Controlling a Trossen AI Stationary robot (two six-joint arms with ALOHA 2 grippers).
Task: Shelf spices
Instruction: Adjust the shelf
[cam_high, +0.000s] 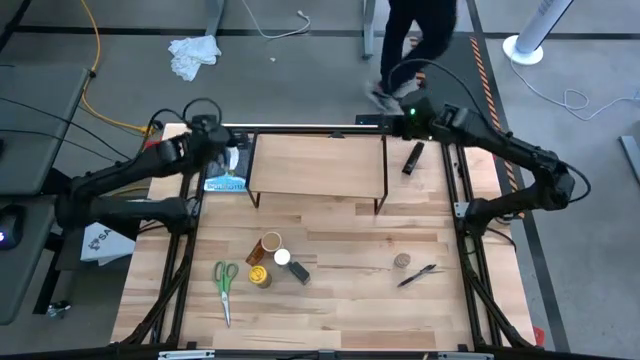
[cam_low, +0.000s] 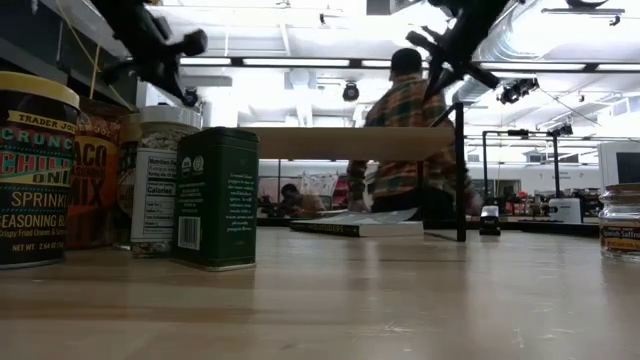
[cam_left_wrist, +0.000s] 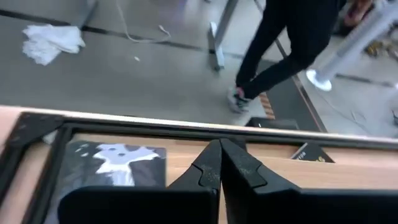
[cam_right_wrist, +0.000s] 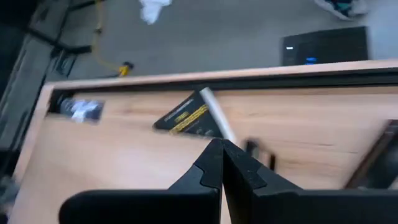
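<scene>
I see the spices (cam_high: 272, 262) bunched on the near-left part of the surface (cam_high: 340, 300): a yellow-lidded jar (cam_high: 260, 277), a white-lidded jar (cam_high: 283, 258), a tan round one (cam_high: 270, 243) and a dark tin (cam_high: 300, 273), some of them touching. One small jar (cam_high: 401, 261) sits well apart toward the near right, beside a marker (cam_high: 416, 275). None is on the shelf (cam_high: 318, 165) yet, which stands at the far middle with its top bare.

I judge the jars and tin rigid and light, with smooth sides that could slip; I would take each across its body below the lid. The tin's flat faces should hold best. The packed cluster leaves little room for fingers, so I would start from an outer piece.

Scissors (cam_high: 225, 283) lie just left of the cluster. The middle of the surface is open for carrying. The black frame along the edges and the shelf's thin legs are what I would steer clear of.

My left tool (cam_left_wrist: 219, 163) is closed and empty, up at the far-left corner near a book (cam_high: 226, 172). My right tool (cam_right_wrist: 220, 163) is closed and empty too, at the far right by a black box (cam_high: 412, 157).
</scene>
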